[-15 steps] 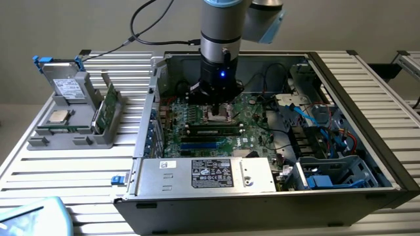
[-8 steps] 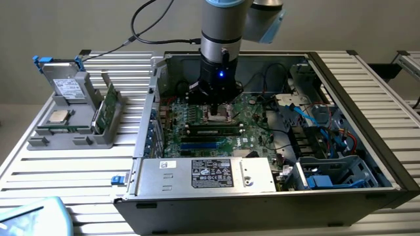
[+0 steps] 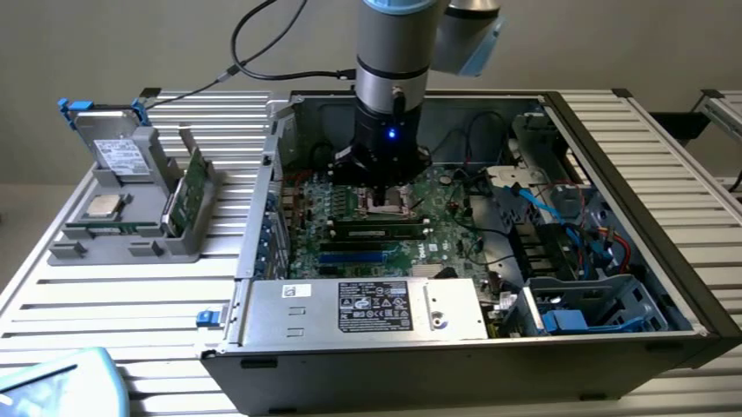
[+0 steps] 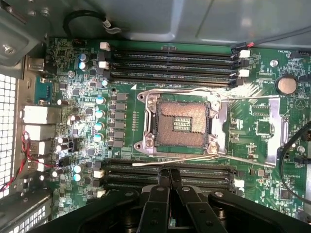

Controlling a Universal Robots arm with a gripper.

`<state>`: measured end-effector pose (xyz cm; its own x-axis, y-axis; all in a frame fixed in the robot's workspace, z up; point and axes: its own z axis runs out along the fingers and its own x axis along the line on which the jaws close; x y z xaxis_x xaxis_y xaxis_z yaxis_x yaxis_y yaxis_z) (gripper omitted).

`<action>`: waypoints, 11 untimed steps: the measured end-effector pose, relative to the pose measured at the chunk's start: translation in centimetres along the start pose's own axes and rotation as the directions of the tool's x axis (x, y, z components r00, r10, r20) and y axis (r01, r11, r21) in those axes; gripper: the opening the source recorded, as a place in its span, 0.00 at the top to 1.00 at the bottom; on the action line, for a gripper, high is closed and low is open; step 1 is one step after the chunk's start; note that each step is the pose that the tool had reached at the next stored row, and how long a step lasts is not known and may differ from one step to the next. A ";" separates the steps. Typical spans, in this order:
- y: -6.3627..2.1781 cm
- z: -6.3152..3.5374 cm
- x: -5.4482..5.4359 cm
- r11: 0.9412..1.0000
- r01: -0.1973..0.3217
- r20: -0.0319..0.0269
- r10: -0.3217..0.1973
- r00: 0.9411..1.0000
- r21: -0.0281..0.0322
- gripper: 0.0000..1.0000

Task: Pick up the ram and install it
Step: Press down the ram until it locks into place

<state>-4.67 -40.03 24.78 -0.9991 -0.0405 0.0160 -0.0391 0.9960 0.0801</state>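
Slatted metal surface (image 3: 69, 287) carries open PC case (image 3: 649, 287). End effector (image 4: 169, 177) closed, empty, above motherboard (image 4: 87, 141) just beside bare CPU socket (image 4: 182, 125). Ram (image 3: 378, 231) seated in slot near socket. Judgement: install looks done; press-check stage.

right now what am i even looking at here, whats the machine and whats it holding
It is a robot arm reaching into an open computer case on a slatted table. One picture comes from a camera off to the side, the other from a camera on the arm's wrist looking down at the green motherboard. The tool is shut and holds nothing, hovering over the empty processor socket and memory slots. Beside the case, a grey holder carries spare parts, including a silver processor chip.
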 end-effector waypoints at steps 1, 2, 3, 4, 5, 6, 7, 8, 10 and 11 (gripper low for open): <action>-0.19 -0.04 0.0 1.000 0.000 0.000 0.000 1.000 0.000 0.89; -0.39 -0.08 0.0 1.000 -0.001 0.000 0.001 1.000 0.000 0.89; -0.59 -0.13 0.0 1.000 -0.001 0.000 0.001 1.000 0.000 0.89; -0.78 -0.17 -0.1 1.000 -0.001 0.000 0.001 1.000 0.000 0.89; -0.98 -0.24 -0.1 1.000 -0.002 0.000 0.002 1.000 0.000 0.89; -1.20 -0.32 -0.1 1.000 -0.002 0.000 0.002 1.000 0.000 0.89; -1.40 -0.41 -0.1 1.000 -0.002 -0.001 0.002 1.000 0.000 0.89; -1.60 -0.50 -0.2 1.000 -0.002 -0.001 0.002 1.000 0.000 0.89; -2.07 -0.72 -0.3 1.000 -0.002 -0.002 0.002 1.000 0.000 0.89; -2.28 -0.82 -0.4 1.000 -0.002 -0.003 0.002 1.000 0.000 0.89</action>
<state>-4.21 -42.36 25.41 -0.9991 -0.0386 0.0192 -0.0370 0.9961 0.0802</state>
